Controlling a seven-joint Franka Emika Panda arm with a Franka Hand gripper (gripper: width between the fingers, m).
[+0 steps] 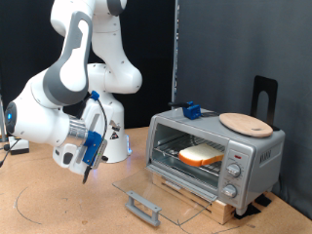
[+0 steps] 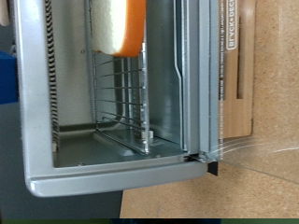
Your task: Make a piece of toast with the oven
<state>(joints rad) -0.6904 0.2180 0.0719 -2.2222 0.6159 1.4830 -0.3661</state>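
The silver toaster oven (image 1: pixel 255 149) stands at the exterior view's right with its glass door (image 1: pixel 161 192) folded down flat. The piece of toast (image 1: pixel 202 154), pale with a golden-orange crust, lies on the wire rack inside. My gripper (image 1: pixel 87 175) hangs in the air at the exterior view's left, well apart from the oven, and nothing shows between its fingers. The wrist view looks into the open oven (image 2: pixel 37 140): the toast (image 2: pixel 117 23) rests on the rack (image 2: pixel 121 93), and an edge of the glass door (image 2: pixel 252 154) shows. The fingers are out of the wrist view.
A round tan wooden board (image 1: pixel 245 123) and a small blue object (image 1: pixel 191 110) lie on top of the oven. The door's grey handle (image 1: pixel 143 207) juts out over the table. The oven's knobs (image 1: pixel 234 175) are on its right panel. A dark backdrop stands behind.
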